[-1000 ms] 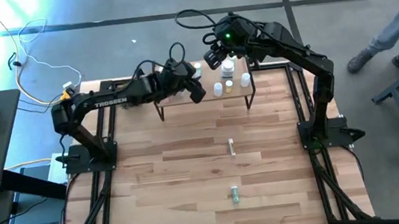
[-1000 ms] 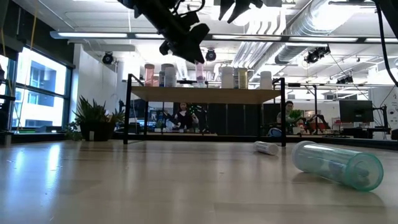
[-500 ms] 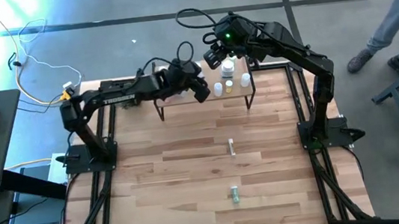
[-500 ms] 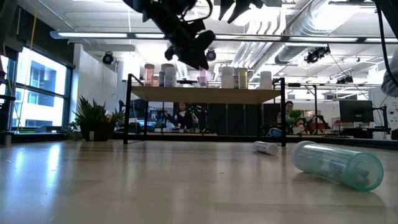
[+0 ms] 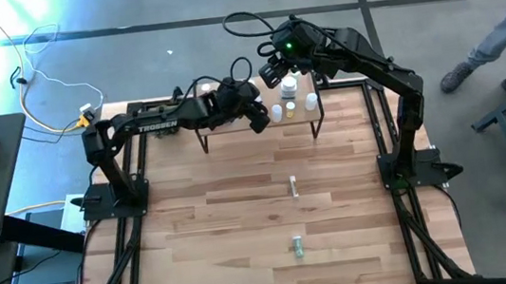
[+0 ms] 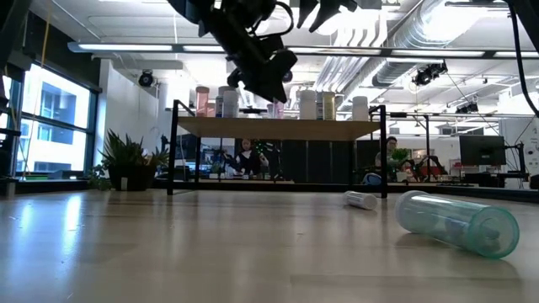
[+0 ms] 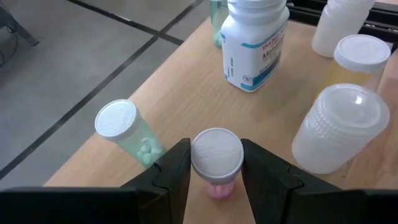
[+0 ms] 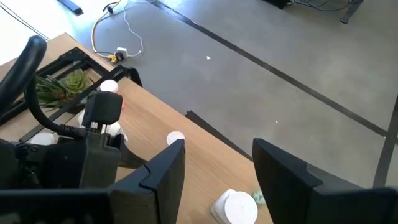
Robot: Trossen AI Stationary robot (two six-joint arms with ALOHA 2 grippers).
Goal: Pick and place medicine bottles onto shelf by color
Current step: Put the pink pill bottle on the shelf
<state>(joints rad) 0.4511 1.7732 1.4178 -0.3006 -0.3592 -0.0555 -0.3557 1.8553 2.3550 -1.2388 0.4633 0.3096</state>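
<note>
Left gripper [image 7: 216,171] clamps a pink bottle [image 7: 216,158] between its fingers, just above the shelf [image 5: 260,122] at upper centre of the high view, beside a green-pill bottle [image 7: 124,130]. Since the earlier frame it has shifted right along the shelf. Right gripper [image 8: 214,168] hovers behind the shelf, jaws part open.

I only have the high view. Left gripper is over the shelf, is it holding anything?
Observer: Yes. In the left wrist view the left gripper is shut on a pink bottle with a white cap.
Operator: Room to set it down?
Observer: A green-tinted vial stands beside it on the shelf, apart from the fingers.
Operator: Right arm?
Observer: The right gripper is open and empty, above the shelf's far edge.
</note>
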